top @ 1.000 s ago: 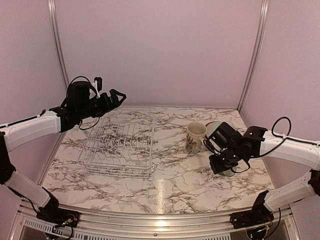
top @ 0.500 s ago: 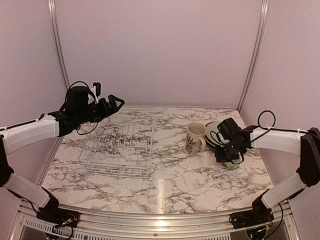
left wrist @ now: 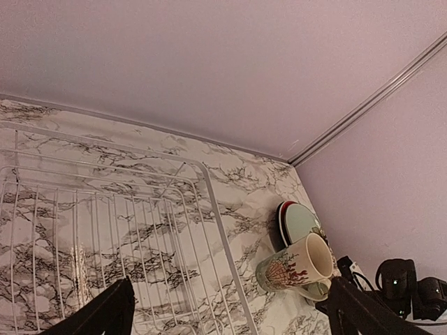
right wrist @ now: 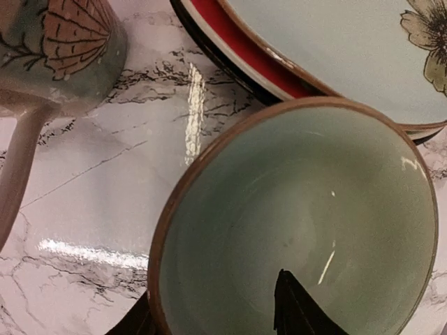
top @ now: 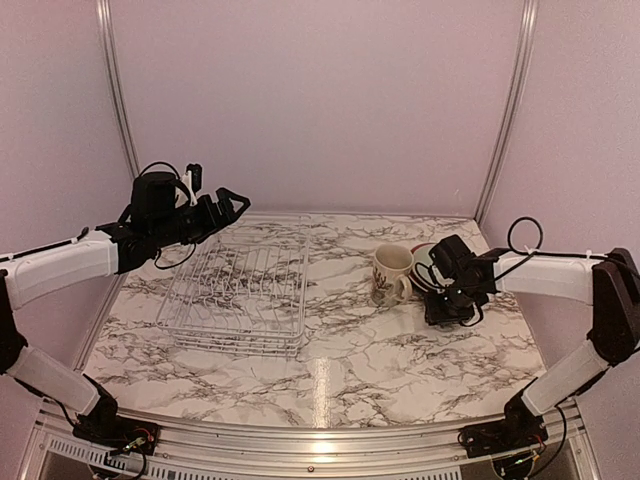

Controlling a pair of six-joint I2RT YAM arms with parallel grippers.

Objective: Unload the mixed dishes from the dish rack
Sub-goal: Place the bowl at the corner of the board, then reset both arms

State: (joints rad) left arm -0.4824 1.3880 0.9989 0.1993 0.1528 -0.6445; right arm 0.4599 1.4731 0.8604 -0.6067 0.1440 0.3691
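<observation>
Green bowl [right wrist: 300,209] rim between wide right jaws; left jaws wide, high above rack [top: 235,290].

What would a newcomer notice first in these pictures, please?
The rectangular white wire dish rack stands empty on the left. At the right, the right claw straddles the rim of the small pale green bowl, beside the cream floral mug and a pale green floral plate overlapping a dark-rimmed plate.

Lilac walls [top: 320,100], marble table [top: 350,365], aluminium corner rails [top: 505,110]
</observation>
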